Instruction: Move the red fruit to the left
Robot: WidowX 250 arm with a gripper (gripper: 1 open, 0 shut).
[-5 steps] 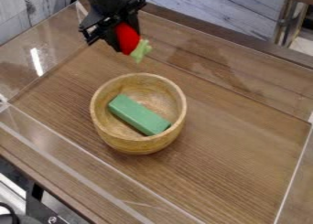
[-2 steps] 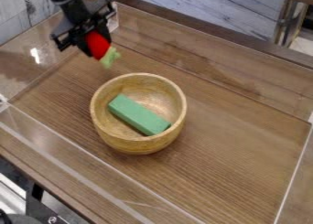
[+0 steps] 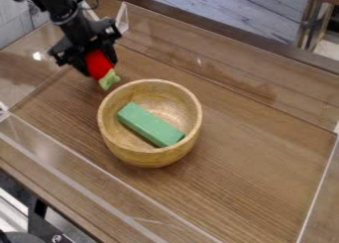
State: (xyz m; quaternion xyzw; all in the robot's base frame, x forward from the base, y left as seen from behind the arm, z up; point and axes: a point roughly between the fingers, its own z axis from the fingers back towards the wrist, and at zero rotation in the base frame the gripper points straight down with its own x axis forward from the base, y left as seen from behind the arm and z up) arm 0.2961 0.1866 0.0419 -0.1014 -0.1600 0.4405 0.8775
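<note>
The red fruit [image 3: 99, 64], a small glossy strawberry toy with its light green cap pointing down and to the right, hangs low over the wooden table at the upper left. My black gripper [image 3: 93, 60] comes down from the top left corner. It is shut on the fruit, with one finger on each side. The fruit is just left of and beyond the rim of the wooden bowl [image 3: 149, 154], apart from it.
The wooden bowl sits mid-table and holds a green rectangular block [image 3: 149, 124]. A clear plastic wall [image 3: 54, 138] runs along the table's left and front edges. Bare wood lies left of the bowl and to its right.
My gripper has carried the red fruit left and down, from above the table's far middle to low over the wood beside the bowl's upper left. The bowl and block have not moved.
</note>
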